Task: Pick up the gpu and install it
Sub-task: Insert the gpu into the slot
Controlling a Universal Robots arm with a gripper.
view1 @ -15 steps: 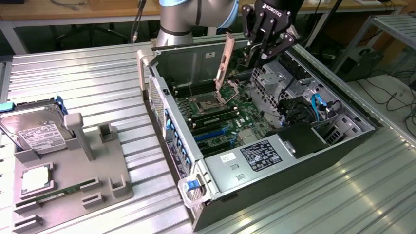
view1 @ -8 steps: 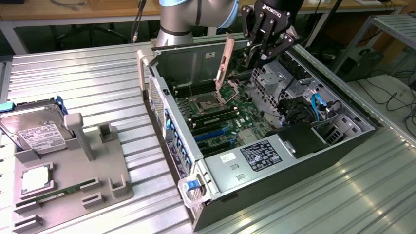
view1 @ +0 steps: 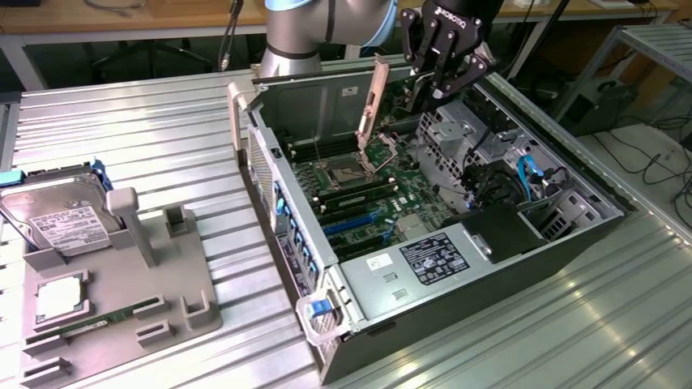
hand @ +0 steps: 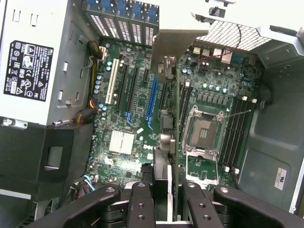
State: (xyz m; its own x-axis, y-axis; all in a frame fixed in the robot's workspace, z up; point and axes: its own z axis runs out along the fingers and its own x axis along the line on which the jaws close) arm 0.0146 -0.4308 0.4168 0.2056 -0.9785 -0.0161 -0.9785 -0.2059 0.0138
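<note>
- In the exterior view we see a ribbed metal tabletop (view1: 141, 130). An open case (view1: 508, 267) lies on its side on it, with the motherboard (view1: 362, 198) exposed.
- Toward that view's left stands a grey holder (view1: 162, 284) with a hard drive (view1: 60, 215) on it.
- The hand (view1: 430, 91) hangs over the end of the case farthest from the camera. It is clamped on the gpu (view1: 373, 101), which hangs upright above the motherboard with its bracket toward the view's left.
- In the wrist view we see the hand (hand: 164, 190) gripping the gpu (hand: 175, 40) edge-on over the motherboard (hand: 126, 118). The gpu lies between the blue slot (hand: 152, 97) and the CPU socket (hand: 204, 130). We cannot tell whether it touches the board.
</note>
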